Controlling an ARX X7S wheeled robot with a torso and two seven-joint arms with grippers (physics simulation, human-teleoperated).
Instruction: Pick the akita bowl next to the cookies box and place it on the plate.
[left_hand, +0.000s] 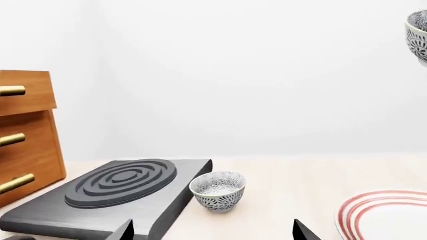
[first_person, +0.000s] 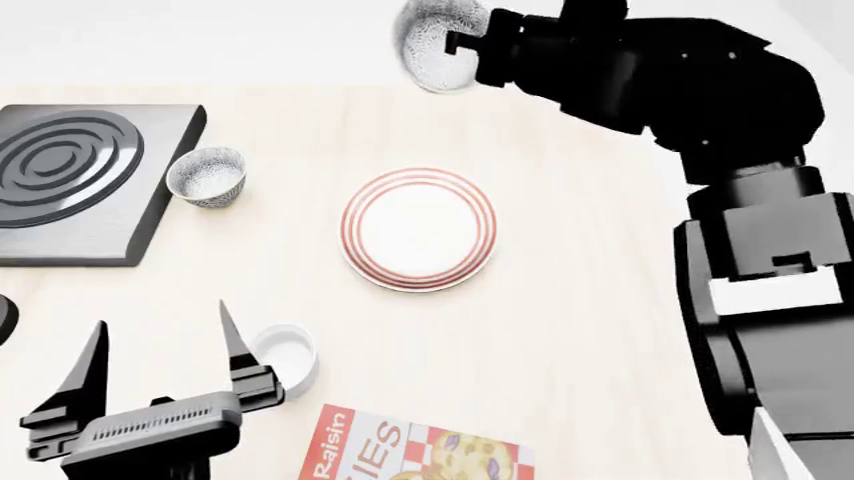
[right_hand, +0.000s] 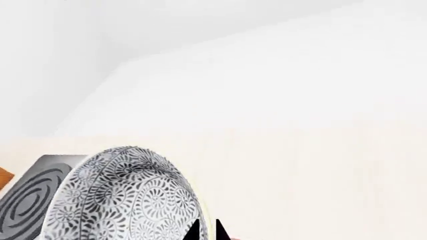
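right gripper: (first_person: 461, 45) clamped on the akita bowl (first_person: 441, 40), holding it by the rim, tilted on its side, up in the air
bowl position: in the head view it sits past the far rim of the plate (first_person: 418, 228), not over it yet
left gripper: (first_person: 163, 345) fingers apart, holding nothing, low over the table (first_person: 601, 300) near the white cup (first_person: 284, 352)
done: pick looks complete, bowl is off the table and away from the cookies box (first_person: 414, 452)
left: carry over the plate, level the bowl, lower, release
second bowl: (left_hand: 218, 190) same pattern, untouched, just beside the stove plate (left_hand: 113, 192); not ours, I'd say
hidden: right fingertips mostly behind the bowl; right wrist view shows only two dark tips at the frame edge, so grip depth is unclear
cut off: cookies box clipped by the head view's bottom edge; plate and held bowl half out of frame in the left wrist view
unclear: bowl's height above the plate, can't judge from these angles
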